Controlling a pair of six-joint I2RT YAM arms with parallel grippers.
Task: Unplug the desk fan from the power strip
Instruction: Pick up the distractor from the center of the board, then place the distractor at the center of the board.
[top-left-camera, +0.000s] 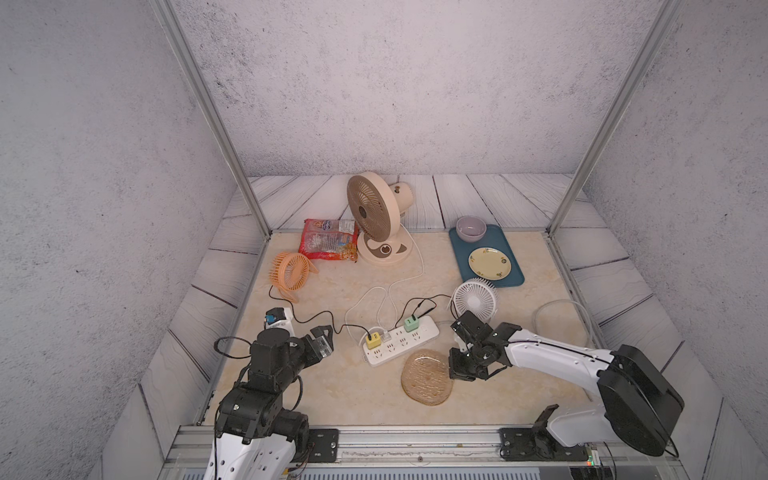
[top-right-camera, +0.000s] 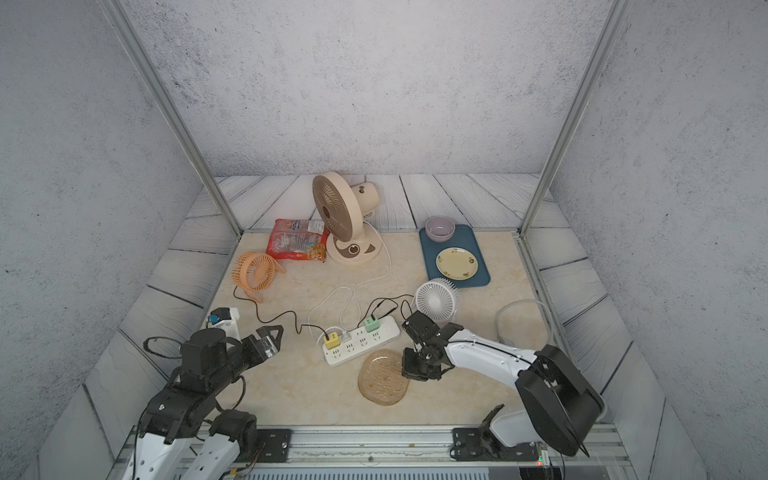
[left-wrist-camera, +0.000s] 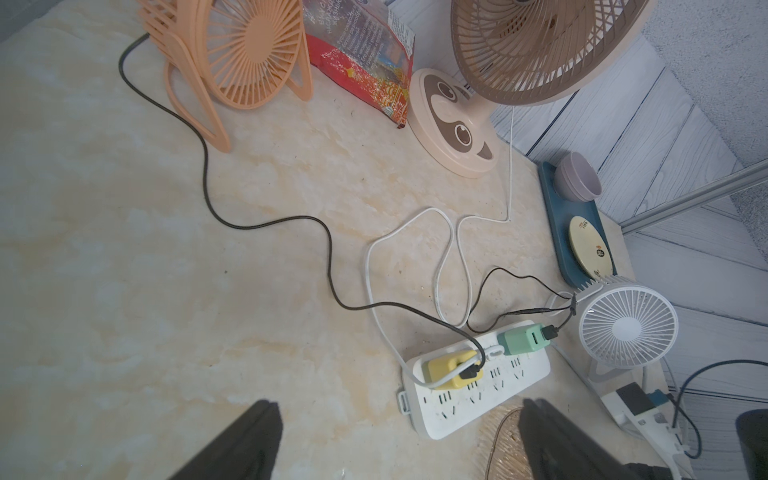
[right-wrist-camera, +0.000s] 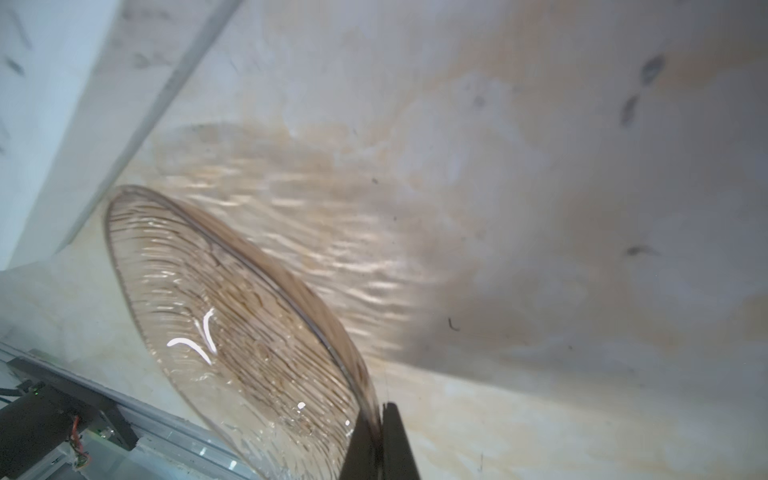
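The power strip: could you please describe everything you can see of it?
The power strip is a long, flat white plastic bar lying slantwise on the marbled tabletop. Its far socket row holds a yellow adapter, a white plug and a green adapter; both adapters carry black cables, and the near row is free. An amber glass plate is close beside it; contact is unclear.

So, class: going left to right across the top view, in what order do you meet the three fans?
Orange fan → beige fan → white fan.
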